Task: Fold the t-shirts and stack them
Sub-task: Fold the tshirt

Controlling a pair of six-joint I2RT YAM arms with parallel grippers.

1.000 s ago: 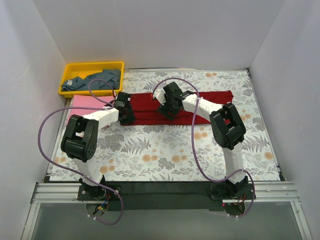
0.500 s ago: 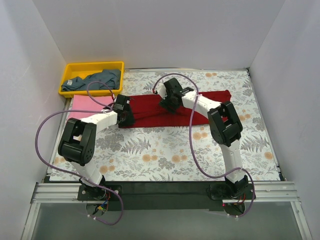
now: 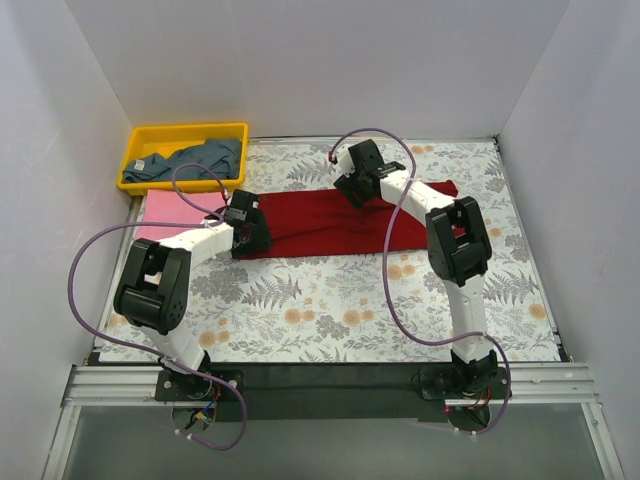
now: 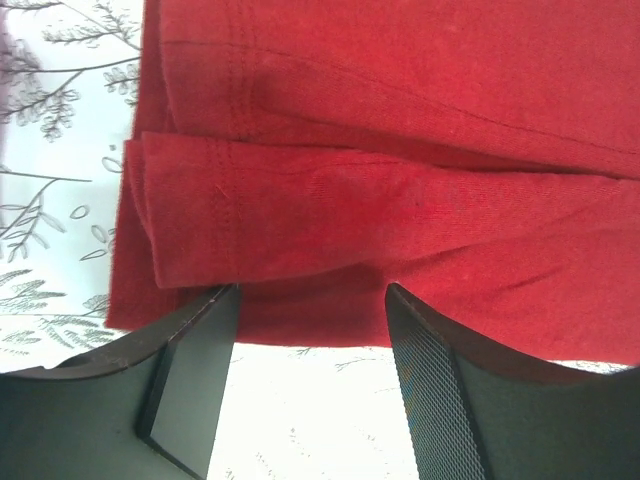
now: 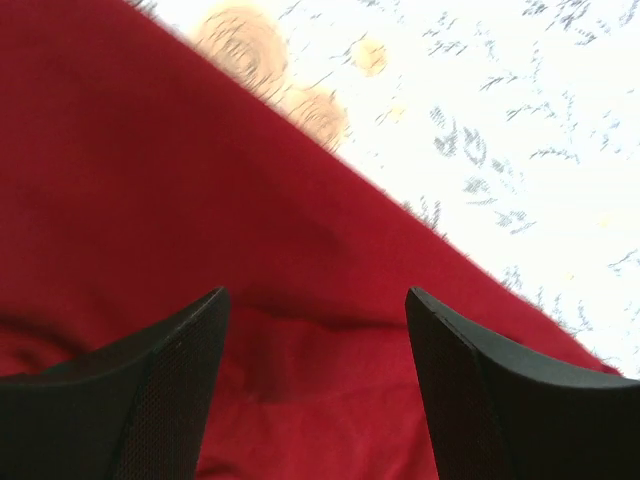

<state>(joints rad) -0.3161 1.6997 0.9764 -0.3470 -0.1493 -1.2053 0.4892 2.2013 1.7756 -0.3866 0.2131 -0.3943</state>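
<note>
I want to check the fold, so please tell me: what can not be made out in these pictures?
- Pink shirt, top view: partly hidden by the left arm.
- Blue-grey shirt, top view: crumpled in the bin, too small to read.
- Red shirt, wrist views: cut off by the edges; right wrist view blurred.

We see left arm point(image 3: 200, 238) bent inward, right arm point(image 3: 405, 190) reaching far forward; left fingers point(image 4: 190, 380) and right fingers point(image 5: 160, 390) spread apart.

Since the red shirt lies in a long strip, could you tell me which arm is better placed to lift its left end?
Probably the left arm: its open jaws sit at the red shirt's left end, while the right arm hovers over its far edge.
</note>
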